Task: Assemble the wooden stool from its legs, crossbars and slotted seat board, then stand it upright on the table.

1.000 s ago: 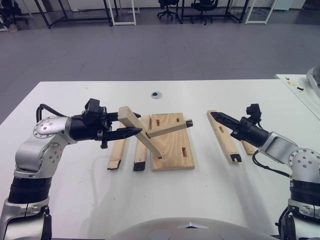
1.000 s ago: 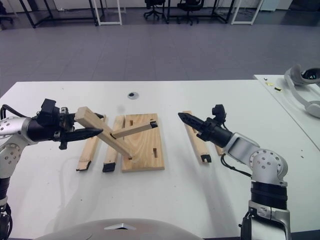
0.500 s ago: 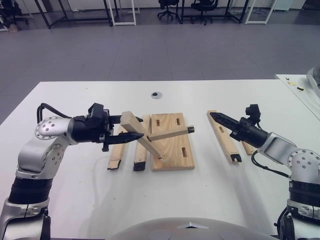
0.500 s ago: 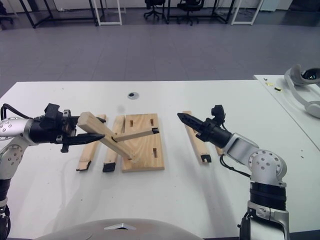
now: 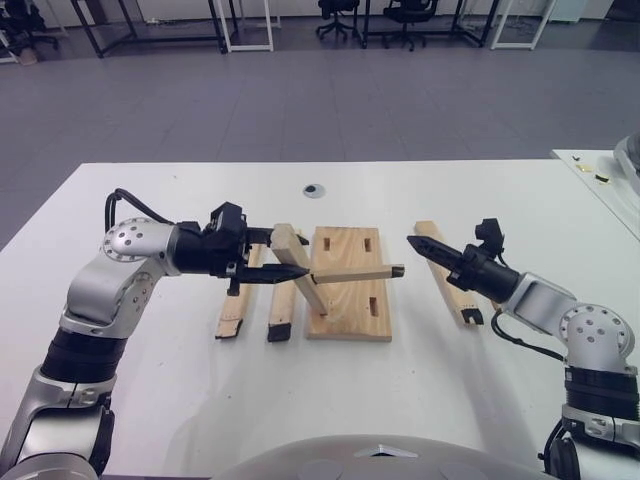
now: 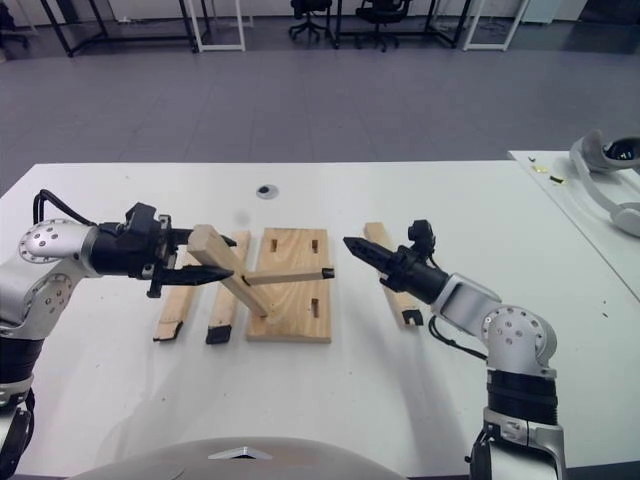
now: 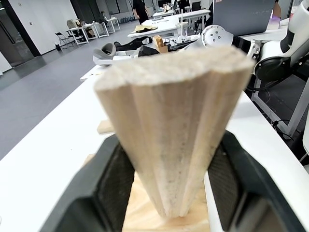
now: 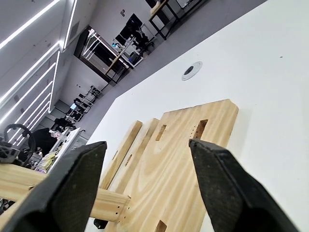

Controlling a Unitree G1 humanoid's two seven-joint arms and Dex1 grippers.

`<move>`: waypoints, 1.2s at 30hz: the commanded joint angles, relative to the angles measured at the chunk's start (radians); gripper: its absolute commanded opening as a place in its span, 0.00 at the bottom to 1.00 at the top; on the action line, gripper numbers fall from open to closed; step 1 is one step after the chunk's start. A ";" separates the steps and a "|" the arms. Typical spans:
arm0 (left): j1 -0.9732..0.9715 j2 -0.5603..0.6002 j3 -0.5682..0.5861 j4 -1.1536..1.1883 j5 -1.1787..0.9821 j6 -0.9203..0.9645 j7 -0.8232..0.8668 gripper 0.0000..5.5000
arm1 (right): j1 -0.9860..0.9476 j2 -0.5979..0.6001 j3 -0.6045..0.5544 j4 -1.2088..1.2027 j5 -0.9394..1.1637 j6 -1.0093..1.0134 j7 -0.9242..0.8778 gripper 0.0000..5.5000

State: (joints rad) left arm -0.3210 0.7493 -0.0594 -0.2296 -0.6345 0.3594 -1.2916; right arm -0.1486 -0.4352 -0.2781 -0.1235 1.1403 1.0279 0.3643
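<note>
The left gripper (image 5: 287, 257), jaws clamped on the leg (image 5: 309, 291), has carried it farther over the seat board (image 5: 350, 322). The right gripper (image 5: 418, 244), jaws apart, has drawn near the crossbar (image 5: 360, 272), likely to steady the slotting.

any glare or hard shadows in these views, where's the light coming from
Right wrist view: long ceiling light strips glow overhead. Left eye view: the white table is evenly lit, no glare patch, only soft shadows on the table beside the arms.
</note>
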 commanded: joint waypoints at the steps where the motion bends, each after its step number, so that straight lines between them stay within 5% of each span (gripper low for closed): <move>1: 0.029 0.016 -0.064 0.029 0.049 0.045 -0.017 0.37 | 0.015 0.032 0.004 0.042 -0.057 -0.008 -0.063 0.58; 21: 0.020 0.114 -0.287 0.111 0.140 0.082 -0.052 0.37 | -0.010 0.065 -0.049 0.047 -0.049 0.001 -0.101 0.58; 31: 0.050 0.095 -0.203 0.123 0.193 0.080 0.036 0.74 | 0.005 0.091 -0.050 0.033 -0.047 -0.002 -0.100 0.58; 36: 0.178 0.058 -0.140 0.115 0.347 0.029 0.283 0.85 | 0.019 0.092 -0.054 0.020 -0.047 0.000 -0.100 0.58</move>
State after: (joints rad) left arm -0.1960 0.8370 -0.2283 -0.0825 -0.2995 0.3780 -1.0745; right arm -0.1426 -0.3435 -0.3246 -0.0913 1.0974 1.0197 0.2721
